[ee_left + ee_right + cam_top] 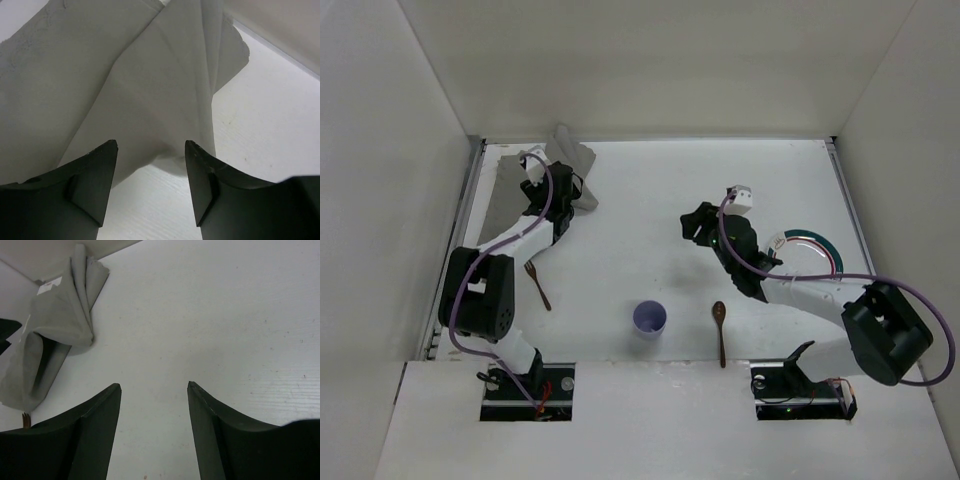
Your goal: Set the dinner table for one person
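Setting has barely begun: the mat (125, 75) lies crumpled far left on the bench (640, 190), before the left hand (151, 146), fingers apart; the right hand (154, 387) gapes too; cup (649, 319), spoon (720, 330), fork (538, 284), plate (817, 238) lie scattered.

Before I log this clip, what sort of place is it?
Probably a robot test cell, not a dining room: plain white table boxed in by blank white walls, with a cup, spoon and rumpled grey placemat.

dinner table (650, 200) | plain white, matte, rectangular | flat, horizontal | fills most of the top view
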Controlling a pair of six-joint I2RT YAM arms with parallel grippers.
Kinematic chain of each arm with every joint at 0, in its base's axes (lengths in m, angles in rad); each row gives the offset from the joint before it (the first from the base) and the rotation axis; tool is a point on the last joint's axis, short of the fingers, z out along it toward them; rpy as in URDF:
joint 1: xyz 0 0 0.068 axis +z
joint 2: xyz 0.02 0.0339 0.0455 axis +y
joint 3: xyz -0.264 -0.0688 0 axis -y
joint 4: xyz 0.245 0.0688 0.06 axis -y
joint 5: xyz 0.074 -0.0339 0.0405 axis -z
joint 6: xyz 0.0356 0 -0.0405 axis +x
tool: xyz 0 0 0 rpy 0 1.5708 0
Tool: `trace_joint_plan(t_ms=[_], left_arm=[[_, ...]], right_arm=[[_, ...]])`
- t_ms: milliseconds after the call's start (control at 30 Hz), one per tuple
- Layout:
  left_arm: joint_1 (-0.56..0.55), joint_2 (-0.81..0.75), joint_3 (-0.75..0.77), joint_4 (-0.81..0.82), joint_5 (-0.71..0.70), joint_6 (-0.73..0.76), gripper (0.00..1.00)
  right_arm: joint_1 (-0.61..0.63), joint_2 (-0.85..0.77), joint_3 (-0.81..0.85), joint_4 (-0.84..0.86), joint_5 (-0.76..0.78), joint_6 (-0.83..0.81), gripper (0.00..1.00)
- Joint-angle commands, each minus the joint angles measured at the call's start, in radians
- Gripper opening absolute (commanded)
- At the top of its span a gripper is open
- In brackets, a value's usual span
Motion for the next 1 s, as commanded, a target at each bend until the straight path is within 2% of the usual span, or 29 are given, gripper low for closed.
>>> trace_joint_plan(t_ms=[0, 100, 300, 400, 500, 567, 700, 967], left_arm=[[0.011, 0.032, 0.075, -0.016, 0.025, 0.011, 0.57], [0.011, 0.072, 0.113, -0.03, 0.04, 0.006, 0.65], [0.016, 0.184, 0.193, -0.092, 0.063, 0.013, 0.58], [0.008, 0.242, 0.23, -0.107, 0.059, 0.025, 0.46], [-0.003, 0.297, 0.277, -0.096, 0.063, 0.022, 0.2], [-0.021, 0.329, 0.32, -0.089, 0.071, 0.029, 0.1], [-0.065, 0.386, 0.382, 0.025, 0.126, 0.077, 0.04], [-0.188, 0.507, 0.526, 0.154, 0.342, 0.204, 0.02]], right_arm=[[0.001, 0.009, 0.029, 0.035, -0.028, -0.007, 0.62], [0.001, 0.0, 0.025, 0.047, -0.037, -0.007, 0.63], [0.004, 0.018, 0.035, 0.039, -0.046, -0.007, 0.63], [0.006, 0.027, 0.039, 0.033, -0.051, -0.001, 0.63], [0.007, 0.006, 0.031, 0.038, -0.043, -0.004, 0.63], [0.007, -0.011, 0.017, 0.05, -0.037, -0.001, 0.63], [0.004, -0.028, 0.014, 0.041, -0.035, -0.001, 0.63], [0.007, -0.072, -0.009, 0.058, 0.015, -0.007, 0.63]])
